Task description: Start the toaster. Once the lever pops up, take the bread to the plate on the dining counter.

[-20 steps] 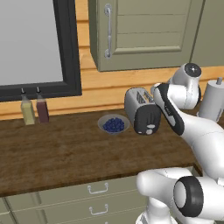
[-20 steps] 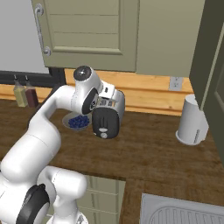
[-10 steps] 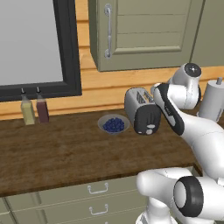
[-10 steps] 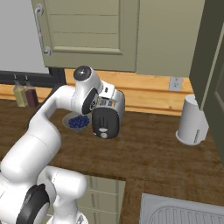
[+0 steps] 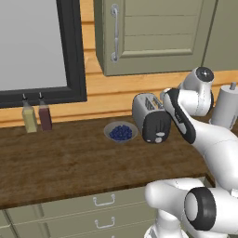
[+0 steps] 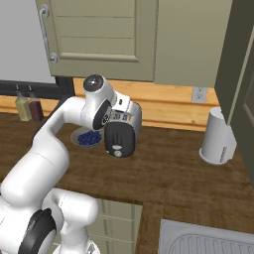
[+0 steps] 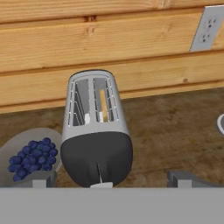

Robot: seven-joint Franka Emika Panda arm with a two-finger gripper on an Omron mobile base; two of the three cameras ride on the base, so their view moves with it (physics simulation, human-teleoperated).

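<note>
Standing on the dark brown wood-grain surface (image 5: pixel 60 162) is one small rounded silver-grey toaster (image 5: pixel 149 117) with a black end face, set near the wooden wall boards. Its two slots show in the hand view, and a thin tan-brown slice of bread (image 7: pixel 103 105) sits upright in the right-hand slot there; the other slot looks empty. A small pale lever tab (image 7: pixel 101 185) shows at the bottom of the black face in the hand view, and the base views show one white round knob (image 6: pixel 117 153) low on that face.

One end effector (image 7: pixel 111 178) hangs just above and in front of the toaster, its two grey fingertips (image 7: pixel 43 179) spread wide apart on either side of the black end face, holding nothing.

One small grey bowl of blue berries (image 5: pixel 121 132) sits just beside the toaster. Two bottles stand together near the dark-framed window: one yellowish (image 5: pixel 29 117), one dark red (image 5: pixel 45 116). One white cylindrical canister (image 6: pixel 217 136) stands well apart on the other side, below one wall socket (image 6: pixel 199 94).
</note>
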